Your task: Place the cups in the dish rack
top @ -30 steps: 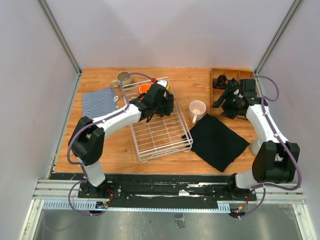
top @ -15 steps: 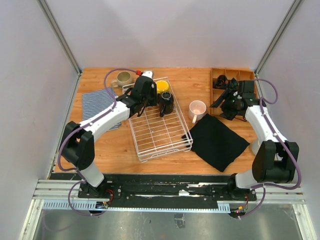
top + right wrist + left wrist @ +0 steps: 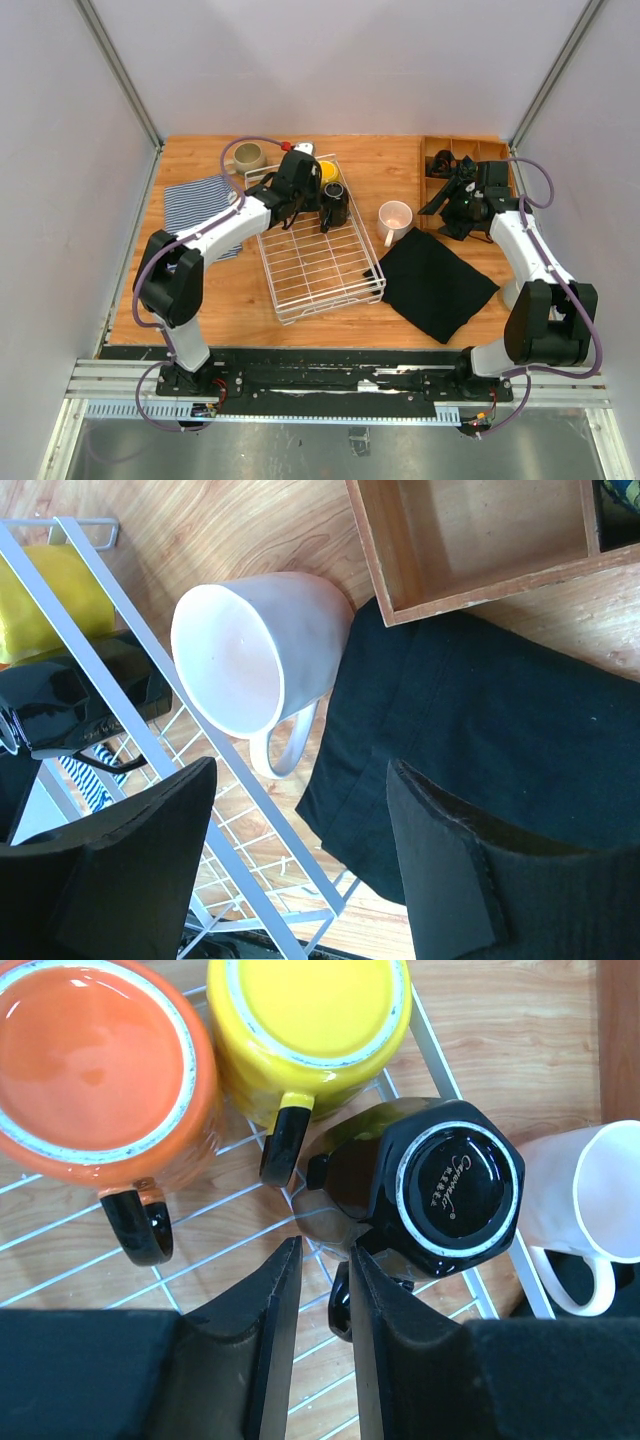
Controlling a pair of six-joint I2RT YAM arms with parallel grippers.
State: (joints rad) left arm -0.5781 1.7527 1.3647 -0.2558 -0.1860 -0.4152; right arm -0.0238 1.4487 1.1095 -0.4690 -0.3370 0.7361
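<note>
Black mug upside down in dish rack, just beyond narrowly parted, empty left end effector

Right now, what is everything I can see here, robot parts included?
dish rack: one, white wire, table centre
orange mug: one, in rack, far end
yellow mug: one, in rack, beside the orange
black mug: one, in rack, bottom up
pink mug: one, pale, upright, right of rack
beige mug: one, far left
striped cloth: one, blue-white, left of rack
black cloth: one, right of rack
wooden tray: one, brown, far right corner
left gripper: black, over racked mugs, narrowly open, empty
right gripper: black, open, empty
</note>
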